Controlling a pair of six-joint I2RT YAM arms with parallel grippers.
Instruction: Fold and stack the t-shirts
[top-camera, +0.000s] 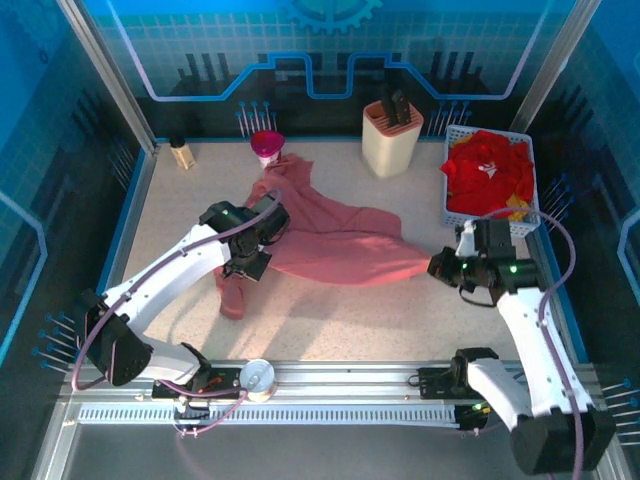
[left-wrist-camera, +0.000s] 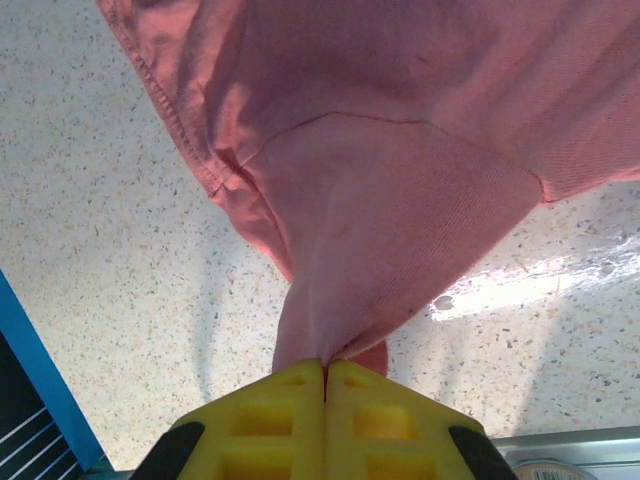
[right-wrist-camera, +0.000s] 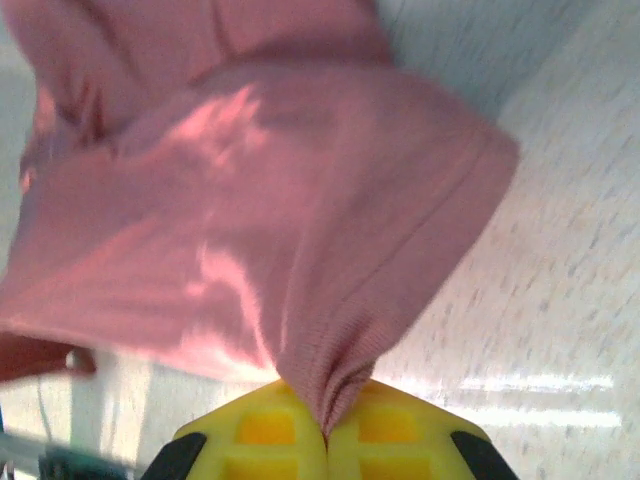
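- A small white print (top-camera: 491, 170) is seen on one of the red t-shirts (top-camera: 478, 185), but it is too small to be read.
- The left arm is stretched from its base diagonally over the table (top-camera: 350, 320). The left gripper (top-camera: 266, 228) is placed at the left part of the pink t-shirt (top-camera: 340, 240).
- In the left wrist view, the yellow fingers (left-wrist-camera: 290, 395) of the left gripper (left-wrist-camera: 325, 368) are pressed together, and a gathered fold of the pink t-shirt (left-wrist-camera: 400, 160) is pinched between them.
- The right arm is bent upward from its base, and the right gripper (top-camera: 441, 266) is turned to the left, at the right tip of the cloth.
- In the right wrist view, the right gripper (right-wrist-camera: 327, 432) is closed on a bunched edge of the pink t-shirt (right-wrist-camera: 250, 220).
- The pink t-shirt is spread between both grippers in the middle of the table, wrinkled and unfolded, with one part hanging down at the left.
- The red t-shirts are heaped in the white basket (top-camera: 448, 208) at the far right, with a bit of yellow cloth (top-camera: 515, 209) beside them.
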